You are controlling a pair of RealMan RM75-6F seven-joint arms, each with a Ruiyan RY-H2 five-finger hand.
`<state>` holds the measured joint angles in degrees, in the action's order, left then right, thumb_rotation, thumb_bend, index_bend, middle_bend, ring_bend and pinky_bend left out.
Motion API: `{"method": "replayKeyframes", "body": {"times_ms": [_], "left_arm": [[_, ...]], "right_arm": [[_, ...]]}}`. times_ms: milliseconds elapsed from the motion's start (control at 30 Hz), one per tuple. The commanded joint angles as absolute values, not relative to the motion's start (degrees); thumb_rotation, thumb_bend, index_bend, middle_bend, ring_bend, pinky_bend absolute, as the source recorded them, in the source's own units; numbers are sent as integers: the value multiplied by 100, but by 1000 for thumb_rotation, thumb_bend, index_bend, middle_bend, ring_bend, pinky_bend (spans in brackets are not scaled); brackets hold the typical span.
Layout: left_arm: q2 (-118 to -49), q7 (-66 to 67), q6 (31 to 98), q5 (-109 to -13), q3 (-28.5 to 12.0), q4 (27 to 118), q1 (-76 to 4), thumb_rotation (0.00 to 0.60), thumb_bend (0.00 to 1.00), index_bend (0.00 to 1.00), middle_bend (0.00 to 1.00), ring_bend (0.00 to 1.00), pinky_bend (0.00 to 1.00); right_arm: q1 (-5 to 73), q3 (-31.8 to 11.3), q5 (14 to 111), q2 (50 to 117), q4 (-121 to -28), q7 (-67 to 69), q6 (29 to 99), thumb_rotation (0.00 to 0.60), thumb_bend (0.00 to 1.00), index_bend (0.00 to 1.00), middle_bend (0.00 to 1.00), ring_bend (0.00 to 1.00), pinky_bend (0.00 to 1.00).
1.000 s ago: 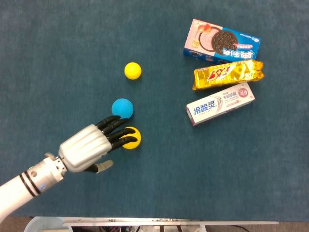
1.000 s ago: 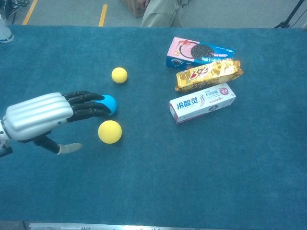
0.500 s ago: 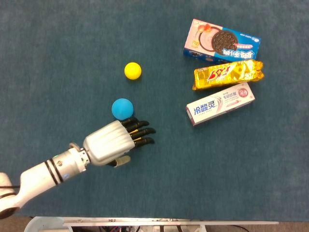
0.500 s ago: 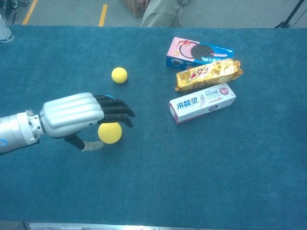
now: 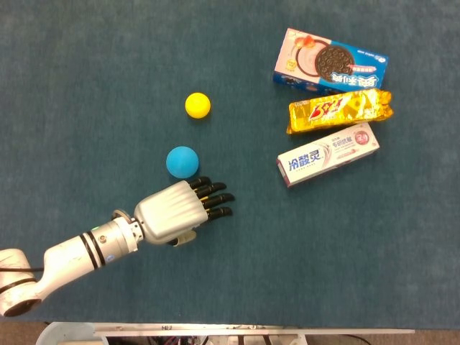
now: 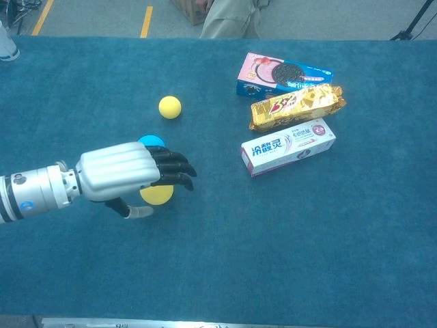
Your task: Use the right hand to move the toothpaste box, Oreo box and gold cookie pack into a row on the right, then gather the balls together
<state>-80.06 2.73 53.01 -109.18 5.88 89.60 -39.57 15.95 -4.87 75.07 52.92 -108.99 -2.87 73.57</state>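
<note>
- Packages lie in a row on the right of the blue table cloth (image 5: 86, 86), all flat, the Oreo box slanted the other way from the other two.
- Farthest from the robot is the Oreo box (image 5: 330, 61), then the gold cookie pack (image 5: 339, 111), then the toothpaste box (image 5: 328, 154) nearest.
- The gold cookie pack lies just beside the Oreo box on one side and touches, or all but touches, the toothpaste box on the other.
- The small yellow ball (image 5: 198, 105) sits alone, left of the packages and well apart from them.
- The blue ball (image 5: 182, 161) lies nearer the robot than that one, just beyond the knuckles of the left hand (image 5: 176, 212).
- In the chest view the silver back of the hand hides most of the blue ball, leaving only a sliver.
- The larger yellow ball (image 6: 160, 195) shows only in the chest view, under the dark fingers (image 6: 174, 167); the head view hides it beneath the hand.
- The left hand lies palm down over this ball, fingers stretched out side by side toward the packages, the thumb (image 6: 140, 212) tucked low beside it.
- Whether the hand grips the ball or only covers it, I cannot tell.
- The forearm (image 5: 65, 259) runs back to the lower left edge.
</note>
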Motion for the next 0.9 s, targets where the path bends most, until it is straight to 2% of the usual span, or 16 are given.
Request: {"method": "replayKeyframes", "body": {"times_ms": [33,367,733,900], "left_arm": [[-8092,206,5356,-10944,653,8816,-4014,600,314,201,144,102,198],[-8391,-128,5651,-11122,878,8156,-4141,600,314,209,143,102,200],[-8590,-466,6056,-11334,1206,7561,-4168,600,314,256,164,148,331],[-8684,-599,6163,-11351,1283,7398,-4188,600,314,259,167,154,350]], "right_arm": [[1572,-495,7489,5272,-10905,-279,7361,600,271,339,437,345,532],[1507,-533,7423,5240,-10954,-333,7352,600,271,339,437,345,532],[1460,-582,7389,5231,-11035,-375,7362,600,270,339,437,345,532],[1431,-598,7388,5199,-11080,-380,7379,600,271,339,437,345,532]]}}
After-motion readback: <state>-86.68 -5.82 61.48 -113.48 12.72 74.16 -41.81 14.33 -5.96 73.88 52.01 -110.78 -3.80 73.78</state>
